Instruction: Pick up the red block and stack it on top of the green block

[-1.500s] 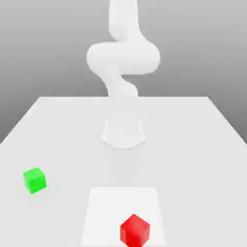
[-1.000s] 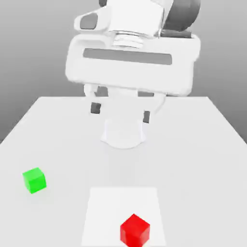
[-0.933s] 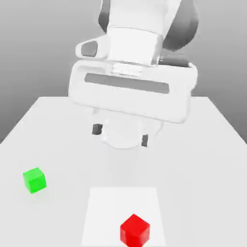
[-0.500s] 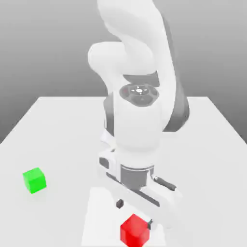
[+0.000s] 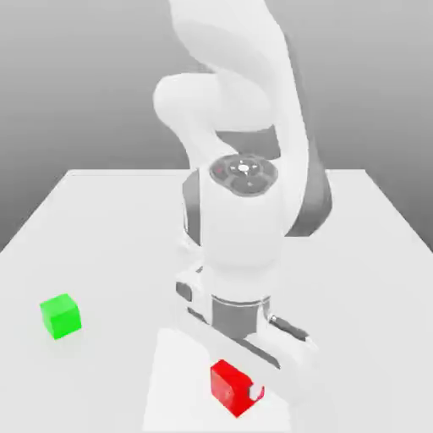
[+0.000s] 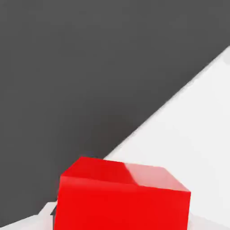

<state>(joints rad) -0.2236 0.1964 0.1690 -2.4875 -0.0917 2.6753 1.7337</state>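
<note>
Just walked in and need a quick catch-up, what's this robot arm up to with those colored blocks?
The arm has reached down over the red block at the near edge of the white table, and its gripper is shut on it. The green block sits alone toward the exterior view's left, untouched. Nothing is stacked yet.

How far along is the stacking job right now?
Done: the hand has come down onto the red block and closed on it. In hand: the grasp, with the block low over the table; I cannot tell if it has lifted. Left: carry it to the green block, alone at the exterior view's left, and set it on top.
</note>
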